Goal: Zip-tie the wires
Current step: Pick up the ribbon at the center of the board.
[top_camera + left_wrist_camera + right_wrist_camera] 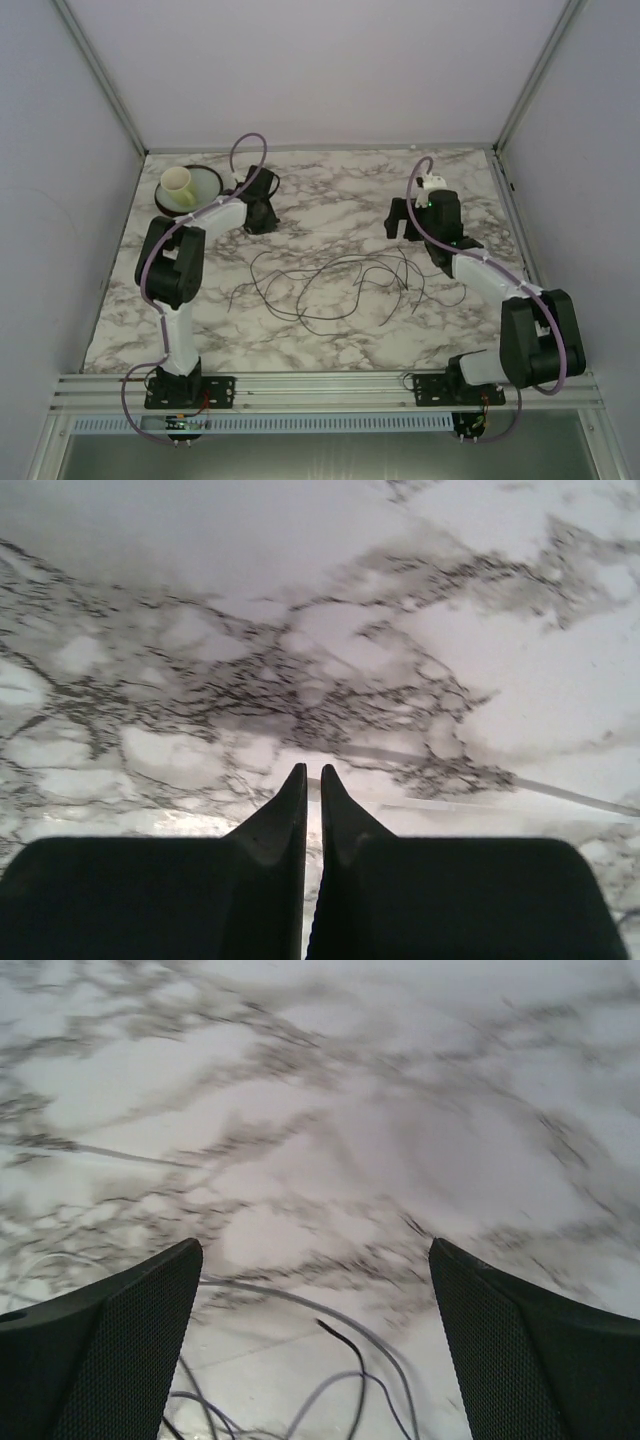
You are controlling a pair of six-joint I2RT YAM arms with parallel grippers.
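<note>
The wires (330, 280) lie as loose dark loops on the marble table (330, 190), in the middle. My right gripper (400, 220) is open and empty, just behind the wires' right side. In the right wrist view its fingers (120, 1330) stand wide apart, with wire ends (350, 1360) between them near the bottom edge. My left gripper (262, 215) is low over the table at the back left, away from the wires. Its fingers (290, 810) are almost together, on the end of a thin pale zip tie (480, 772) that runs off to the right.
A dark-rimmed pale plate (205, 180) with a cream cup (180, 183) on it stands at the back left corner, just left of my left gripper. White walls and metal posts close in the table on three sides.
</note>
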